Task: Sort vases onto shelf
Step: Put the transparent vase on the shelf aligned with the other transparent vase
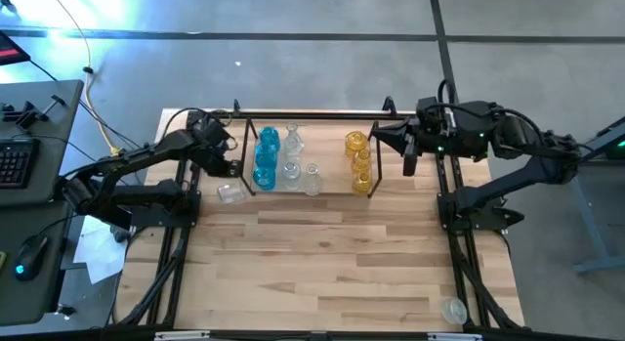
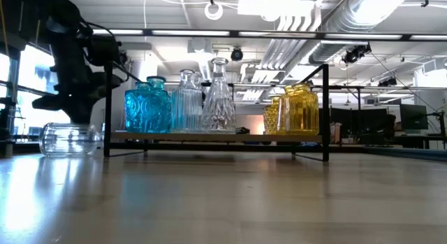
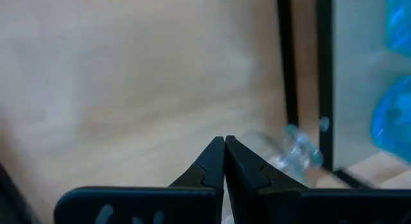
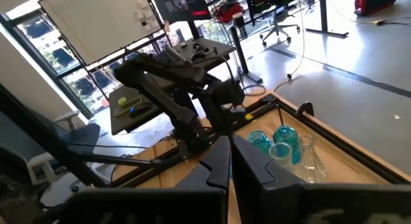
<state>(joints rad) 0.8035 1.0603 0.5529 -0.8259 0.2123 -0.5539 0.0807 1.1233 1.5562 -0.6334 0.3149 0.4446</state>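
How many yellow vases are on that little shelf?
3, as far as the high view shows: yellow vases and stand in a line at the shelf's right end. From table height they overlap, so another could be hidden.

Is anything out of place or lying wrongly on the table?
Yes. One clear vase lies on its side on the table, just outside the shelf at its left end, while the others stand upright inside. Another clear vase sits alone near the table's front right corner.
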